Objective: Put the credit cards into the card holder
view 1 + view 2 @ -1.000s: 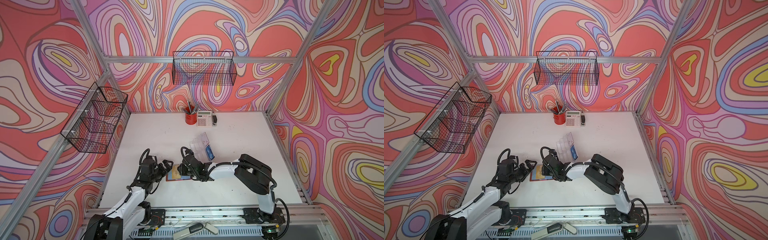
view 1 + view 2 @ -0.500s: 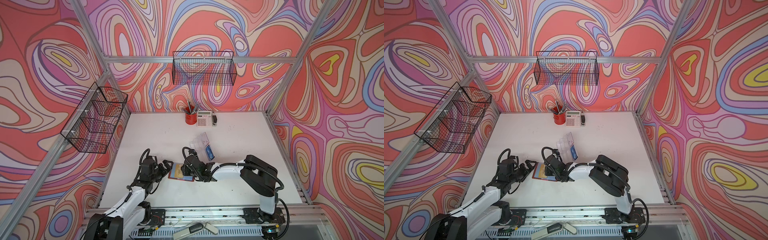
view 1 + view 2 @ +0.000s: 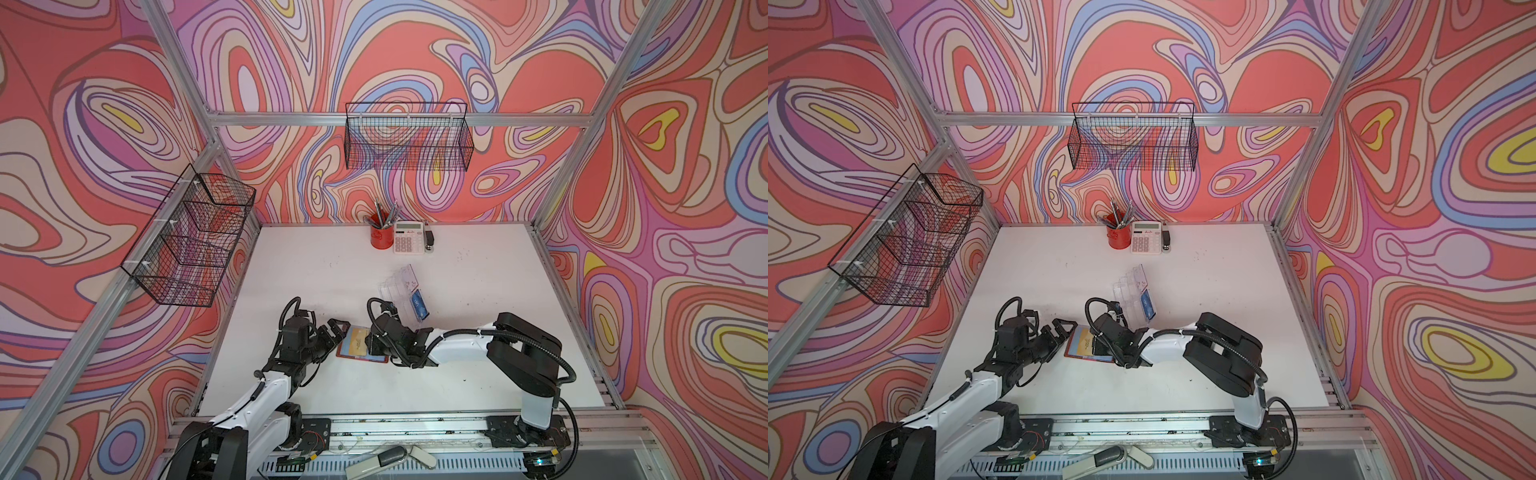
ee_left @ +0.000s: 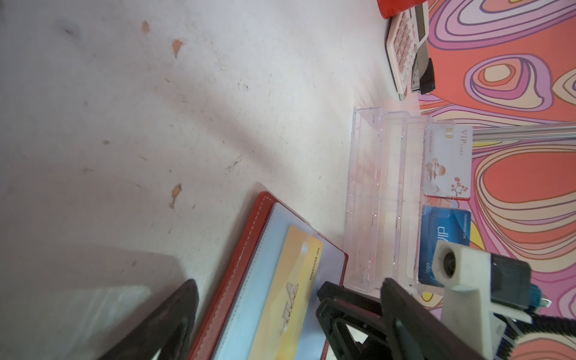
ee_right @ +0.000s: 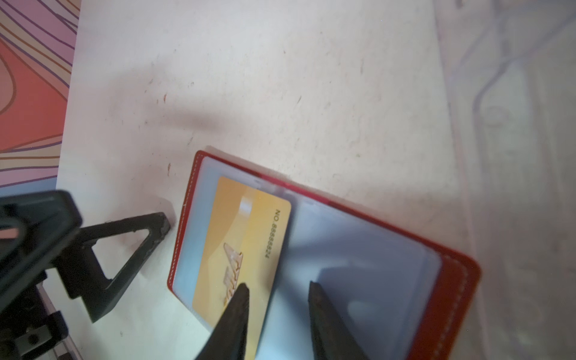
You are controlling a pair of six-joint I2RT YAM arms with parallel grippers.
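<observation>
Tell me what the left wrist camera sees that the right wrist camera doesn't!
Only the left wrist view shows the white VIP card and the blue card in the clear card holder, plus the calculator. Only the right wrist view shows the right tool with its tips apart above the edge of the gold card, and the far stitched end of the red wallet. Both show the gold card lying flat on the open red wallet, the white table, and the holder, which is blurry in the right wrist view.

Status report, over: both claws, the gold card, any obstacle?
Left claw open, beside wallet. Right claw open, astride gold card edge on wallet, no grip. Holder has blue card, white card; nothing seen in the way.
</observation>
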